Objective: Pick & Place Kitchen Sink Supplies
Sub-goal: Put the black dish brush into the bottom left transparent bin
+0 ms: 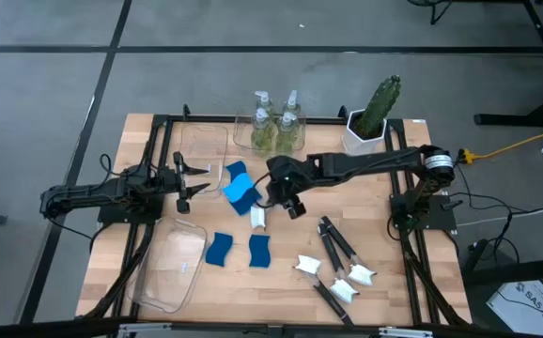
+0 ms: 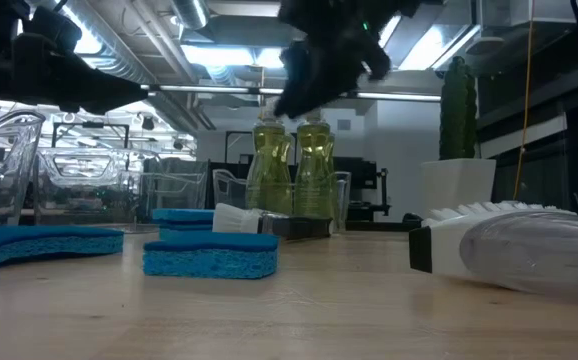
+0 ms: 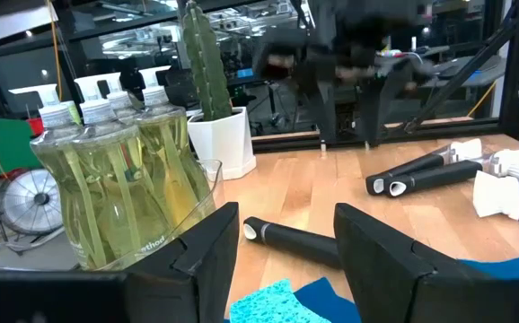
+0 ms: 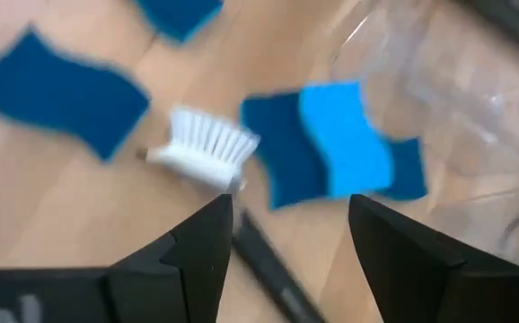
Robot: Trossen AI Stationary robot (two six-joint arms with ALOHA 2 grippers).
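Right gripper is stretched across the middle of the surface, hovering above the brush nearest the sponge cluster; jaws released, nothing between them. In the right wrist view I see the gap between my fingers lined up over that brush, white head toward the dark blue sponges, black handle running back under the wrist. Not touching it.

Left gripper waits at the left side of the surface, just beside the far clear bin; jaws released, empty.

Supplies as I read them from the high view:
- Soap bottles, four as far as I can count, grouped upright in a clear container at the far edge, left of the cactus in its white pot.
- Stack of blue sponges centre-left, a lighter blue one on top of darker ones, just left of the right gripper.
- Two more dark blue sponges lying flat nearer the front, apart from each other, right of the near clear bin.
- Targeted brush lies right of the stack, head toward the near side.
- Remaining brushes lie in a loose pile near-right, handles not crossing, white heads mostly toward the near edge. Exact count unclear.

Both bins look empty.
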